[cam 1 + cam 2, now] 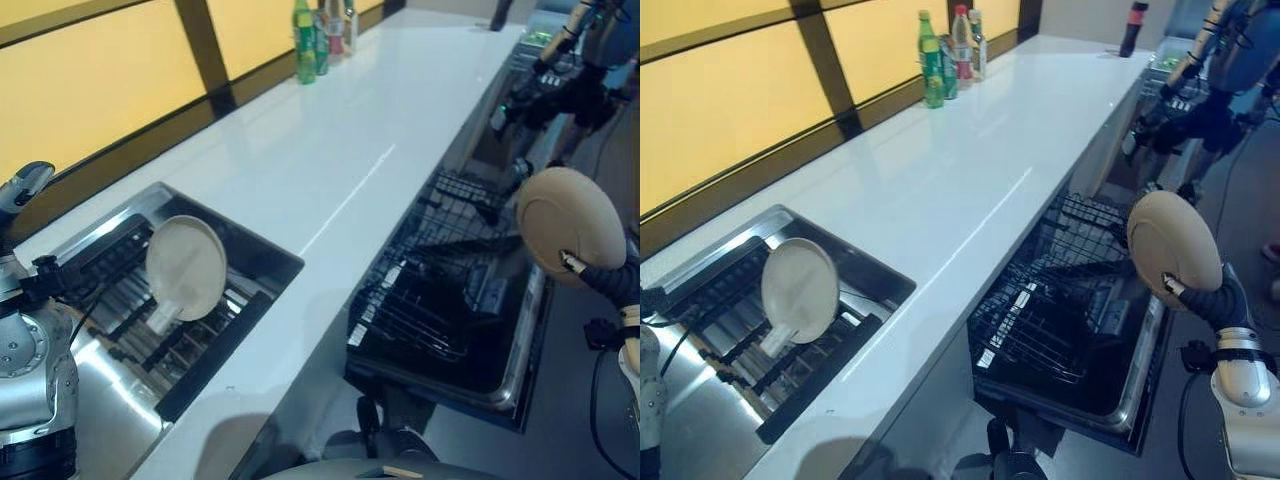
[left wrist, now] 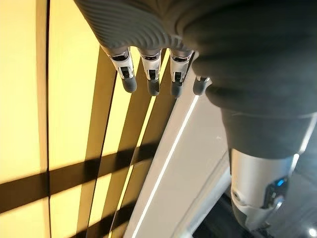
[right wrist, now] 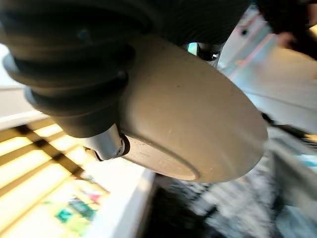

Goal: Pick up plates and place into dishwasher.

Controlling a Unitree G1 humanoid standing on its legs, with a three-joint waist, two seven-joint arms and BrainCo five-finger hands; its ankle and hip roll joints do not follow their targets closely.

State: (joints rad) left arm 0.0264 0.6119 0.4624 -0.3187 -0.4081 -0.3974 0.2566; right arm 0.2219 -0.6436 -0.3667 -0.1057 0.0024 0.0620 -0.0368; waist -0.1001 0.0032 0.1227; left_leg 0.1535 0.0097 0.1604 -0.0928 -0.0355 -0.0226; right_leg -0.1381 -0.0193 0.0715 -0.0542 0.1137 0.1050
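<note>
Beige plate [image 1: 1172,248] pinched at its lower edge by right hand [image 1: 1208,295], held on edge, face slanted, above the far-right rim of the open dishwasher rack [image 1: 1060,300]; rack lies below and leftward of it. Second plate [image 1: 800,289] leaning in sink [image 1: 855,262], well left of rack; left hand [image 2: 148,74] slack-fingered, empty.

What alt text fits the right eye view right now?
The robot's right hand holds a round beige plate on edge above the open dishwasher's black wire rack. A second beige plate stands upright in the steel sink, and bottles stand at the far end of the white counter.
</note>
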